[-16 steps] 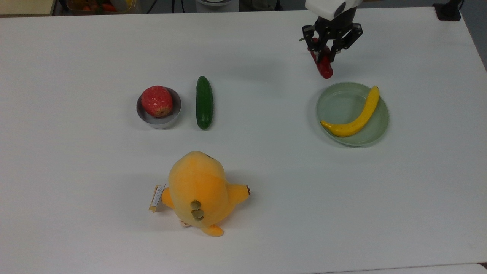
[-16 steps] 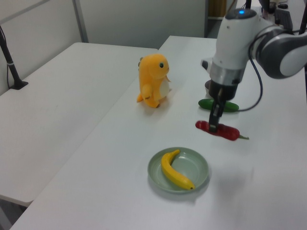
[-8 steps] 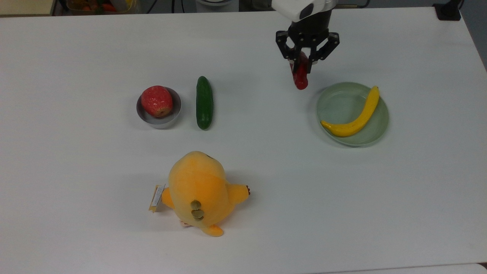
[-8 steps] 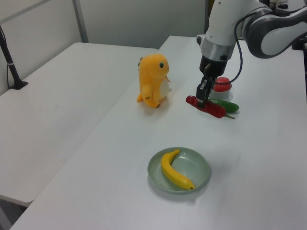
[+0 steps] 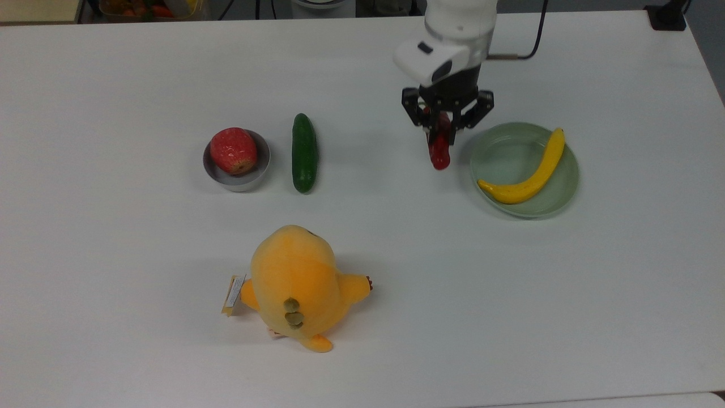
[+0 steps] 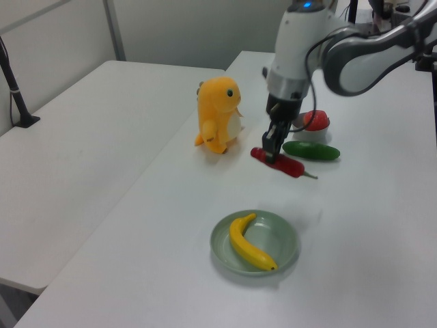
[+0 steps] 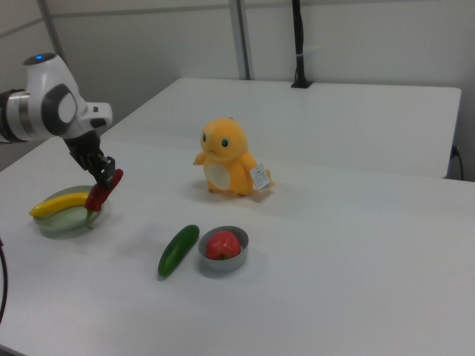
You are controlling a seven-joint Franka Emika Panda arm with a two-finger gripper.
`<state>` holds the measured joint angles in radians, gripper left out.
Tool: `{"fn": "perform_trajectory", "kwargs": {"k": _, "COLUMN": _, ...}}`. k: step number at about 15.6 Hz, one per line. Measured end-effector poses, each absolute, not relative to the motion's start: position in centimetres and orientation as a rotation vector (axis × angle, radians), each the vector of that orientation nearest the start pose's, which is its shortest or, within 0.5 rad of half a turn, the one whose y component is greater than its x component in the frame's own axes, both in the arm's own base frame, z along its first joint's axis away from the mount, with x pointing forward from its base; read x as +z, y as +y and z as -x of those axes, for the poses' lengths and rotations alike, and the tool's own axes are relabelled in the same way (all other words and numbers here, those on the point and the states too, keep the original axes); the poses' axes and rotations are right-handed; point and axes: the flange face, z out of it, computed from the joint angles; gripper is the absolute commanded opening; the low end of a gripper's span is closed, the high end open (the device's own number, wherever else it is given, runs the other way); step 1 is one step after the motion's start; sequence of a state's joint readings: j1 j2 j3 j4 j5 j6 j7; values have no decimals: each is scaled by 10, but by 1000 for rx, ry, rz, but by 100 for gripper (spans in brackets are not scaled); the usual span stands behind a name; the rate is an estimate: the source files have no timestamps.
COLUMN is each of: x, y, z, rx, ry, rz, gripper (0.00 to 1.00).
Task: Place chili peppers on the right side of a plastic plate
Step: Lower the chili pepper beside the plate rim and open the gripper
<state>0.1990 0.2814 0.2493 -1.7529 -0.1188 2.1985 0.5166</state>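
We have the chili (image 5: 440, 148) pinched in the closed claw (image 5: 443, 126), hanging off the counter (image 5: 362, 351) just beside the plate (image 5: 512, 212), at the plate's nine o'clock in the top view. Its long axis runs twelve to six. A banana (image 5: 529, 177) curves across the plate from one o'clock to eight. Bare counter lies open toward the cucumber (image 5: 304, 152), well apart.

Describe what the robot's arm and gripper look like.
The arm has rounded white shells with grey joint sections and a small blue light on top. A dark cable trails from its wrist. The gripper is black, with two open-frame linkage fingers under a white housing.
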Motion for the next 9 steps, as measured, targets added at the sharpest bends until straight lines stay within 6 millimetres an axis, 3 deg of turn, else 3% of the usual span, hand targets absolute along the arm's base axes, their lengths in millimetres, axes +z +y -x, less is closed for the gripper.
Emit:
{"fn": "perform_trajectory", "kwargs": {"k": 4, "x": 398, "y": 273, "z": -617, "rx": -277, "ry": 71, "rz": 3040, "gripper": 0}}
{"fn": "perform_trajectory", "kwargs": {"k": 7, "x": 382, "y": 278, "z": -627, "rx": -320, "ry": 202, "rz": 2988, "gripper": 0}}
{"fn": "perform_trajectory", "kwargs": {"k": 8, "x": 377, "y": 278, "z": -628, "rx": -315, "ry": 236, "rz": 2981, "gripper": 9}}
{"fn": "perform_trajectory", "kwargs": {"k": 9, "x": 375, "y": 279, "z": -628, "rx": -310, "ry": 249, "rz": 2980, "gripper": 27}}
